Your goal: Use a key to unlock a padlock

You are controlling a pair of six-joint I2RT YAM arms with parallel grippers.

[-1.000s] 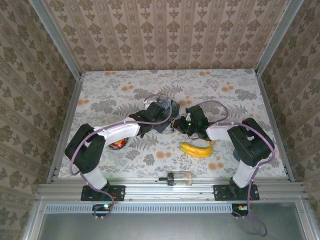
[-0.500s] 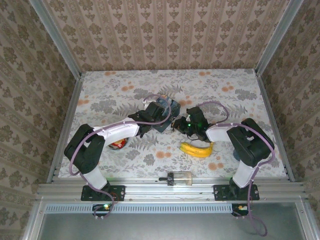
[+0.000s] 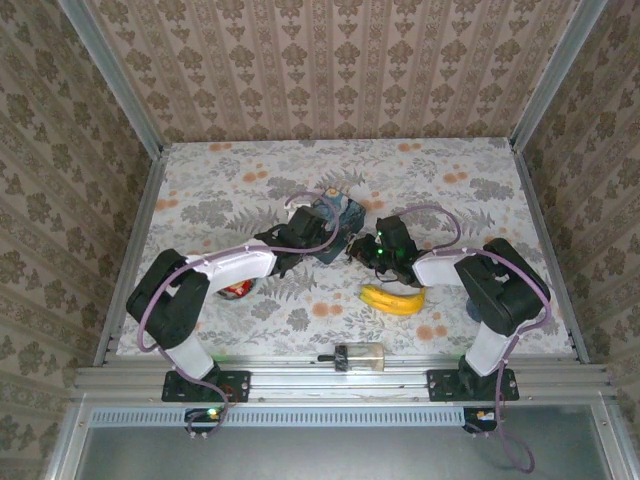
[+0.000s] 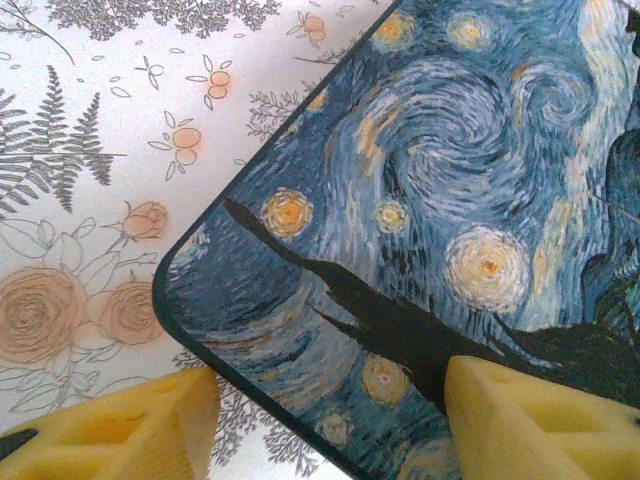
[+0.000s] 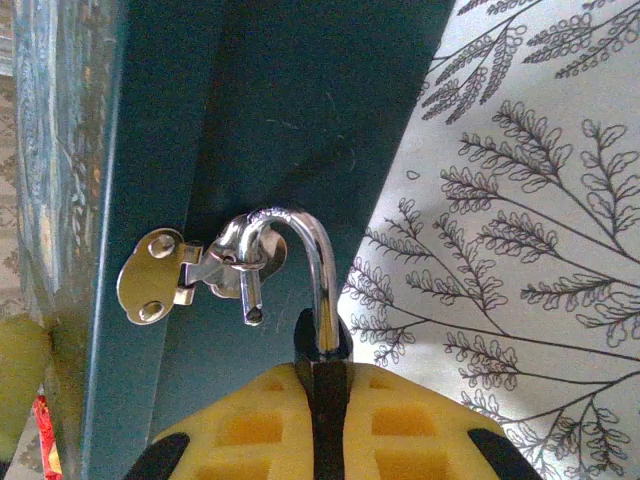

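While pinching the padlock (image 5: 320, 348) in the right gripper (image 5: 320, 400), could snag shackle (image 5: 324, 270) on hasp (image 5: 160, 278) and drag the painted tin box (image 4: 430, 200), with left gripper (image 4: 330, 420) spread, unclamped

no text, label or number is legible.

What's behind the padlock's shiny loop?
The blue tin box's dark side and its silver latch, which the loop hooks through. The yellow fingers cover most of the padlock's body.
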